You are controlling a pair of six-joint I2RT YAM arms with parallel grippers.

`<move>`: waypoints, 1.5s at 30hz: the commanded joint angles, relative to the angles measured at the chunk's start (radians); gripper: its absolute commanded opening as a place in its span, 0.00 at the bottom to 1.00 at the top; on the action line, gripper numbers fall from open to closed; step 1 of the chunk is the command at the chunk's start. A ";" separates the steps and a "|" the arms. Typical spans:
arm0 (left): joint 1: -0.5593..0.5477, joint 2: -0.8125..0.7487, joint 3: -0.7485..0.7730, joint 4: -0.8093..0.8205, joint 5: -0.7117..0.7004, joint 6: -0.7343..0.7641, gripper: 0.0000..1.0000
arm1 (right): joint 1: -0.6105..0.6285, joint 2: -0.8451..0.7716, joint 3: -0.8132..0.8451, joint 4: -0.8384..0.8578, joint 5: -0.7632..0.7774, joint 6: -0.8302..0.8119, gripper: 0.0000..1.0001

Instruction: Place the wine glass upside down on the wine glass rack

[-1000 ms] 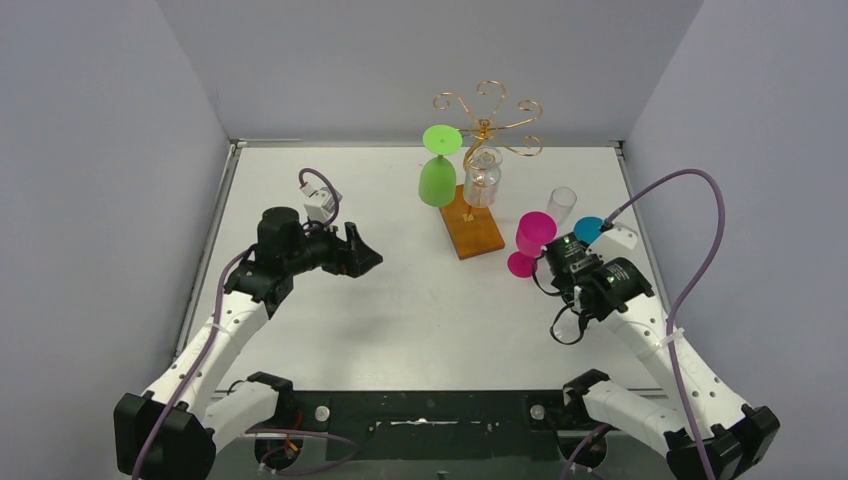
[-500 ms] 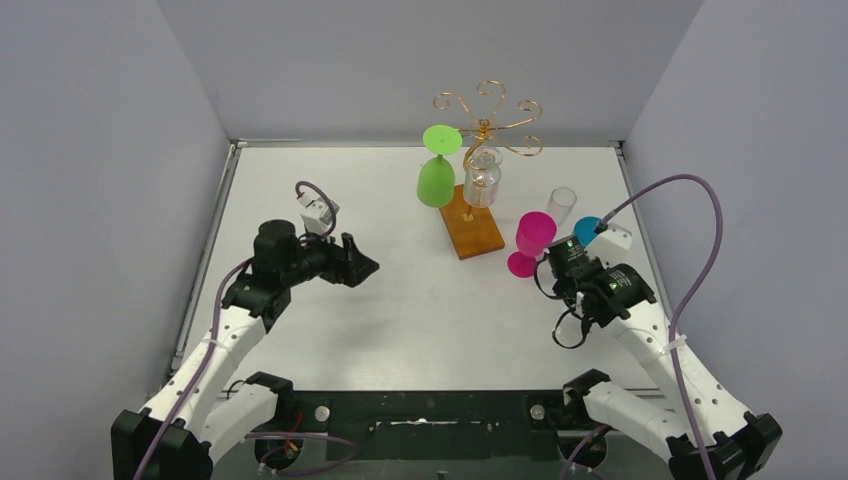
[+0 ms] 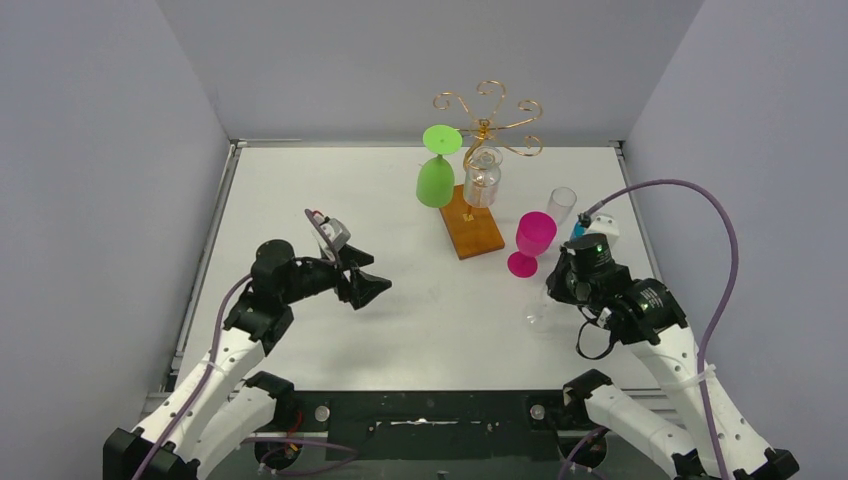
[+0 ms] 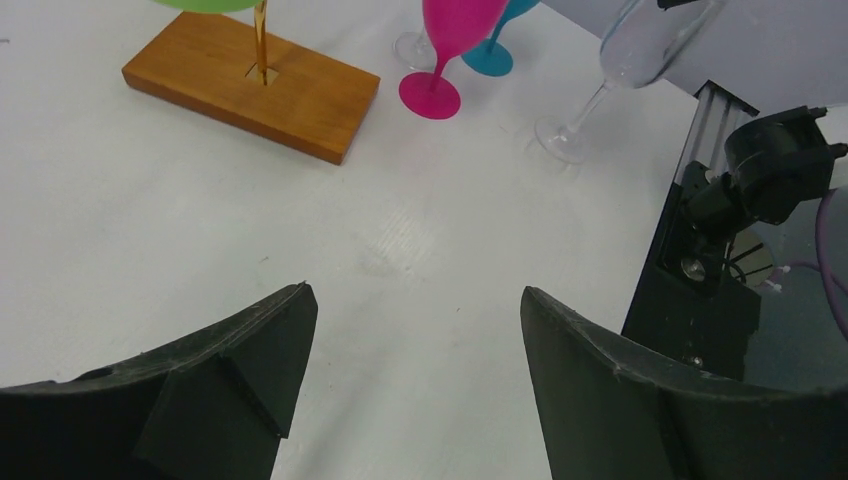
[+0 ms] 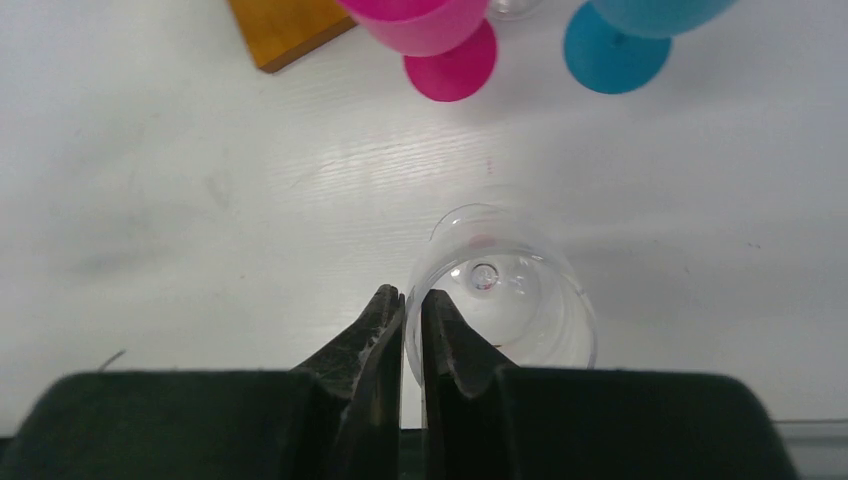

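Observation:
A clear wine glass (image 5: 505, 285) stands tilted at the right, its foot (image 3: 538, 318) low by the table. My right gripper (image 5: 412, 296) is shut on the wall of its rim, one finger inside the bowl and one outside. The left wrist view shows that glass (image 4: 655, 45) leaning from the gripper. The wine glass rack (image 3: 487, 115) rises at the back from a wooden base (image 3: 472, 225). A green glass (image 3: 437, 178) and a clear glass (image 3: 482, 178) hang upside down from it. My left gripper (image 3: 375, 287) is open over bare table, with nothing between its fingers (image 4: 270, 340).
A pink glass (image 3: 533, 238) stands upright just right of the wooden base, another clear glass (image 3: 562, 203) behind it. A blue glass (image 5: 615, 45) stands beside the pink one, mostly hidden by my right arm in the top view. Grey walls close in the table.
My right gripper has shut on the clear glass's rim and tipped it up. The left arm has shifted nearer and slightly right, still open.

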 commanded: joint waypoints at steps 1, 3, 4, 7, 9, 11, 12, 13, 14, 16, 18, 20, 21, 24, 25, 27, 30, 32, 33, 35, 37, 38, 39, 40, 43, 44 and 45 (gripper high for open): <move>-0.036 -0.026 0.059 0.032 0.011 0.168 0.74 | -0.006 -0.027 0.066 0.119 -0.310 -0.184 0.00; -0.058 -0.018 0.096 -0.032 0.007 0.262 0.74 | -0.005 -0.028 0.069 0.147 -0.429 -0.218 0.00; -0.073 -0.017 0.106 -0.064 0.012 0.320 0.74 | -0.006 -0.026 0.068 0.164 -0.492 -0.234 0.00; -0.121 -0.030 0.129 -0.110 0.005 0.448 0.77 | -0.005 -0.014 0.072 0.206 -0.641 -0.260 0.00; -0.144 -0.045 0.129 -0.123 0.015 0.517 0.80 | -0.005 -0.004 0.075 0.237 -0.731 -0.274 0.00; -0.160 -0.060 0.123 -0.133 0.036 0.572 0.83 | -0.005 0.003 0.078 0.270 -0.805 -0.287 0.00; -0.167 -0.069 0.119 -0.135 0.040 0.592 0.85 | -0.005 0.005 0.080 0.287 -0.832 -0.288 0.00; -0.172 -0.076 0.116 -0.139 0.042 0.615 0.87 | -0.005 0.006 0.083 0.303 -0.860 -0.290 0.00; -0.178 -0.084 0.115 -0.151 0.045 0.639 0.89 | -0.005 0.006 0.085 0.327 -0.886 -0.290 0.00; -0.187 -0.104 0.115 -0.177 0.064 0.695 0.92 | -0.005 0.008 0.089 0.364 -0.946 -0.292 0.00; -0.191 -0.118 0.115 -0.230 0.110 0.780 0.93 | -0.005 0.011 0.089 0.407 -1.034 -0.288 0.00; -0.192 -0.125 0.121 -0.301 0.171 0.865 0.92 | -0.006 0.016 0.089 0.449 -1.091 -0.269 0.00; -0.192 -0.123 0.130 -0.332 0.207 0.915 0.92 | -0.006 0.017 0.087 0.467 -1.118 -0.260 0.00; -0.194 -0.110 0.152 -0.403 0.280 0.992 0.86 | -0.006 0.025 0.080 0.529 -1.186 -0.228 0.00; -0.194 -0.105 0.158 -0.419 0.298 1.009 0.82 | -0.006 0.028 0.073 0.556 -1.207 -0.212 0.00; -0.197 -0.100 0.161 -0.428 0.316 1.024 0.74 | -0.005 0.031 0.061 0.614 -1.246 -0.179 0.00; -0.202 -0.095 0.166 -0.422 0.348 1.026 0.71 | -0.004 0.033 0.048 0.685 -1.274 -0.134 0.00; -0.205 -0.089 0.176 -0.437 0.380 1.039 0.68 | -0.003 0.036 0.047 0.710 -1.282 -0.123 0.00; -0.207 -0.087 0.179 -0.444 0.394 1.045 0.65 | -0.003 0.040 0.048 0.720 -1.284 -0.116 0.00; -0.211 -0.080 0.179 -0.456 0.404 1.060 0.57 | -0.004 0.052 0.046 0.755 -1.304 -0.092 0.00; -0.215 -0.074 0.179 -0.467 0.406 1.074 0.52 | -0.003 0.066 0.047 0.794 -1.329 -0.067 0.00; -0.216 -0.071 0.178 -0.469 0.408 1.079 0.51 | -0.001 0.072 0.050 0.805 -1.334 -0.063 0.00; -0.216 -0.070 0.177 -0.466 0.411 1.081 0.50 | 0.001 0.077 0.054 0.809 -1.335 -0.062 0.00; -0.217 -0.069 0.174 -0.460 0.418 1.082 0.50 | 0.002 0.082 0.057 0.813 -1.336 -0.062 0.00; -0.217 -0.069 0.177 -0.454 0.433 1.083 0.46 | 0.011 0.098 0.059 0.827 -1.334 -0.058 0.00; -0.219 -0.069 0.179 -0.453 0.437 1.085 0.45 | 0.016 0.102 0.057 0.827 -1.328 -0.060 0.00; -0.218 -0.069 0.181 -0.455 0.439 1.086 0.45 | 0.018 0.104 0.052 0.832 -1.325 -0.060 0.00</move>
